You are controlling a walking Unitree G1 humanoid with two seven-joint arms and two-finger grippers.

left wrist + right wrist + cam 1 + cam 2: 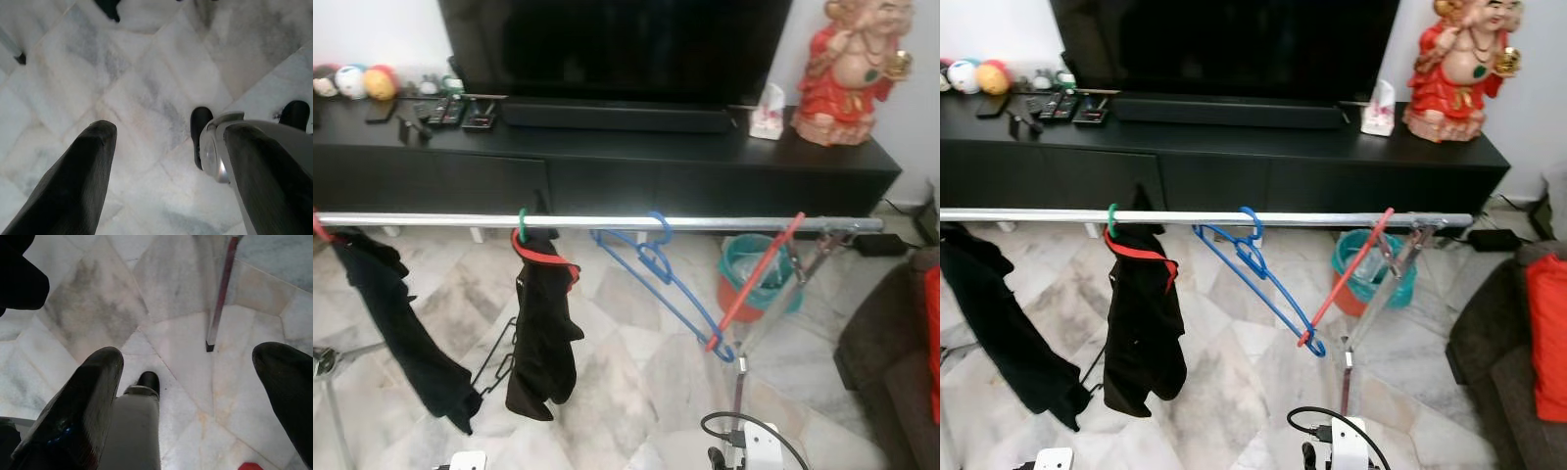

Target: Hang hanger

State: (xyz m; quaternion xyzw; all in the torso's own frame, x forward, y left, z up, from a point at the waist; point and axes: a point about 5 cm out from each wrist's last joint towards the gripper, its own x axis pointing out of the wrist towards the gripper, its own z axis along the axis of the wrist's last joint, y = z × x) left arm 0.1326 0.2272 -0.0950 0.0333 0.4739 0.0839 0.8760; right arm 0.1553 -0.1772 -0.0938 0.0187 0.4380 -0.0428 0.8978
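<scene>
1. Right wrist view looks past the right gripper, fingers spread and empty, down at the marble floor; the left gripper hangs the same way, also spread and empty.
2. Farther off, the blue hanger is hooked on the metal rail right of its middle, its long axis slanting down toward the rail's right end, where its low corner meets a red hanger.
3. Both lie ahead and above; the right arm looks nearer.
4. A garment on a red hanger hangs left of them.
</scene>
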